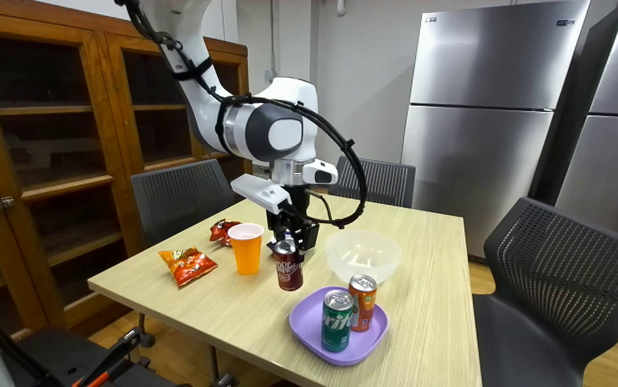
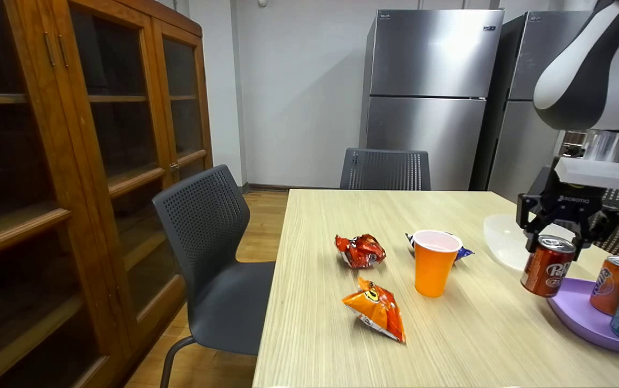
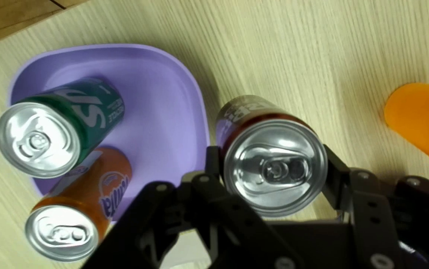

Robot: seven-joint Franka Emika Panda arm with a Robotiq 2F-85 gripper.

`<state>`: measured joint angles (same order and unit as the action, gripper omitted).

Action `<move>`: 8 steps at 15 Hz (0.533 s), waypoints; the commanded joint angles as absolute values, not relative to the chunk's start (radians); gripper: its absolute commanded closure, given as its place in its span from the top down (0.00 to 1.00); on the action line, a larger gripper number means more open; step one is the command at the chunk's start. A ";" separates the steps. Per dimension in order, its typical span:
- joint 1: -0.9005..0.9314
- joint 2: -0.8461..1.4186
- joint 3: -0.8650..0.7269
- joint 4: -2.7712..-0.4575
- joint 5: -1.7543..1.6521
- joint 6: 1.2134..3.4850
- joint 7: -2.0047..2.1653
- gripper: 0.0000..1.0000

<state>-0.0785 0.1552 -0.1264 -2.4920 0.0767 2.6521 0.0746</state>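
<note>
My gripper (image 3: pixel 274 168) is shut on a dark red Dr Pepper can, one finger on each side near its top. The can (image 3: pixel 270 186) is seen from above in the wrist view. It also shows in both exterior views (image 1: pixel 289 271) (image 2: pixel 547 272), where it looks slightly raised and a little tilted; its exact height is unclear. It is beside a purple plate (image 3: pixel 158 112), outside its rim. A green Sprite can (image 1: pixel 336 322) and an orange Fanta can (image 1: pixel 363 306) stand close together on the plate.
An orange cup (image 2: pixel 434 269) stands near the gripper. A translucent white bowl (image 1: pixel 362 255) is behind the plate. Orange (image 2: pixel 378 312), red (image 2: pixel 360 251) and blue (image 2: pixel 463 252) snack packets lie on the wooden table (image 2: pixel 314 302). Dark chairs (image 1: pixel 561 290) surround it.
</note>
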 commanded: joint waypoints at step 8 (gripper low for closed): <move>-0.133 0.119 -0.183 -2.488 0.069 2.623 0.102 0.38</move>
<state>-0.1167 0.1467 -0.1801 -2.4920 0.0767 2.6520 0.0779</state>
